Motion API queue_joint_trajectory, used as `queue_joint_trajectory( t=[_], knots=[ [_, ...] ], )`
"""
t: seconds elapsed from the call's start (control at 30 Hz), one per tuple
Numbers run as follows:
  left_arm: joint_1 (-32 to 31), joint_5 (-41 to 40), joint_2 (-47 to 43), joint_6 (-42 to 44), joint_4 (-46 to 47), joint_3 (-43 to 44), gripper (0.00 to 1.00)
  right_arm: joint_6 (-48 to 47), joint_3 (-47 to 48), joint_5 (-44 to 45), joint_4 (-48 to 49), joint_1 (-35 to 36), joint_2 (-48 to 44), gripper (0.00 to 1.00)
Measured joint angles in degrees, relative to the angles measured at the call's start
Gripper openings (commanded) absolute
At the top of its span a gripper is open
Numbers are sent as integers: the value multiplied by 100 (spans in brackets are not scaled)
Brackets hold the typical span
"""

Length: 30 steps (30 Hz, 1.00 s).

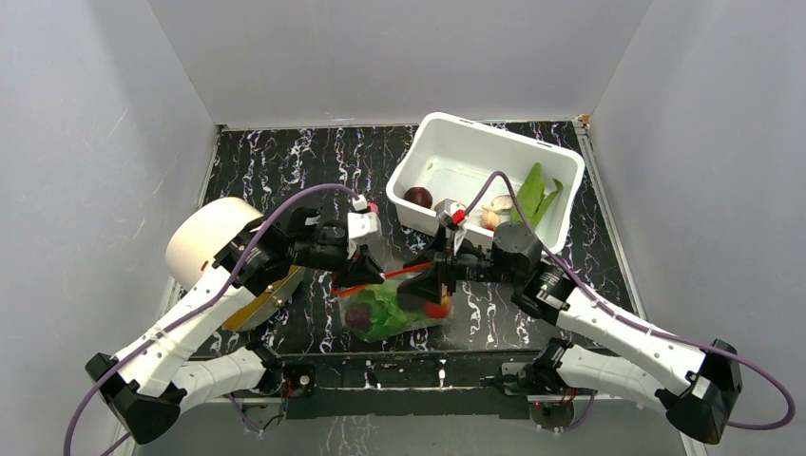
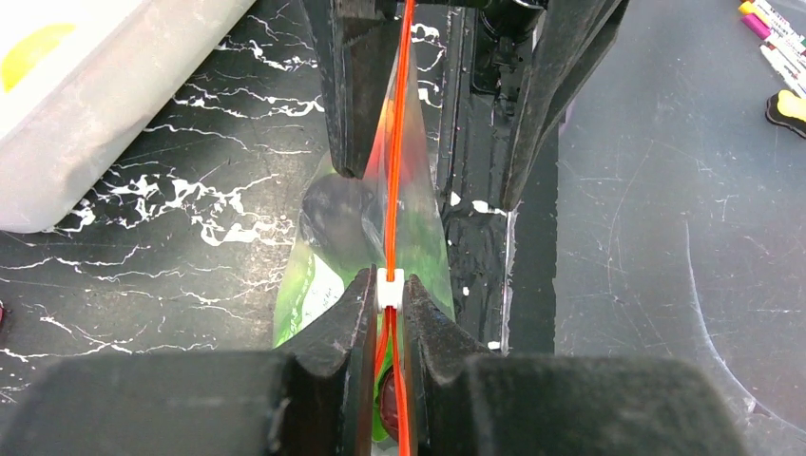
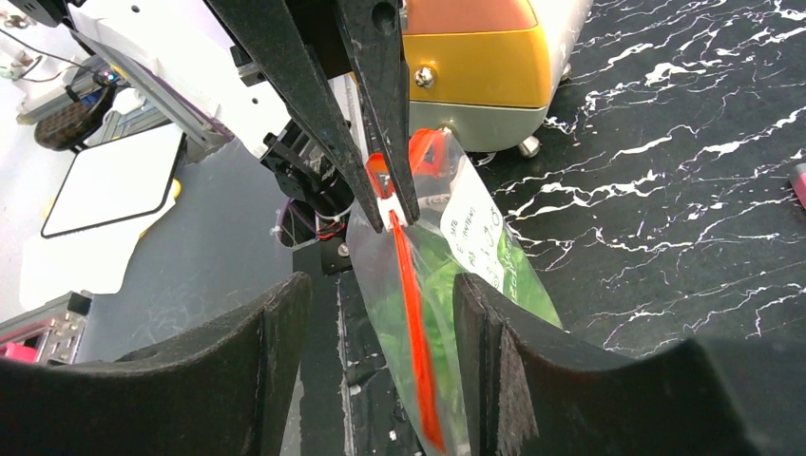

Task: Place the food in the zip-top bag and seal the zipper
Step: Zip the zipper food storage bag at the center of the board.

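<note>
Both reach inward; left claw (image 2: 388, 296) pinches zipper (image 2: 394, 142); right claw (image 3: 380, 299) stands parted.

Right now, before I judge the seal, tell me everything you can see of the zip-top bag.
The zip-top bag is clear, crinkly plastic with a white printed label. Its orange-red zipper runs taut, edge up, between the grippers at the near middle of the black marbled table. The left gripper pinches the strip at a small white slider; the right gripper stands open astride it. Inside show green leaves, a dark purple round and something red.
</note>
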Motion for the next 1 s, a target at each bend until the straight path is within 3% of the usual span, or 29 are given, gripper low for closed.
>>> queue_joint_trajectory(
  t=[0.07, 0.13, 0.23, 0.27, 0.67, 1.0],
  knots=[
    [0, 15, 0, -20, 37, 2, 0, -22, 70, -59, 2, 0, 105, 50],
    [0, 37, 0, -33, 52, 4, 0, -85, 157, -83, 7, 0, 216, 41],
    [0, 50, 0, -42, 66, 15, 0, -437, 339, -68, -179, 0, 343, 4],
    [0, 59, 2, -52, 66, 22, 0, -586, 415, -59, -286, 0, 352, 0],
    [9, 122, -11, -72, 90, 155, 0, -1700, 988, -4, -1233, 7, 293, 0],
    [9, -166, -153, 212, -260, 282, 0, -2269, 1394, 767, -2256, 20, -157, 0]
  ],
)
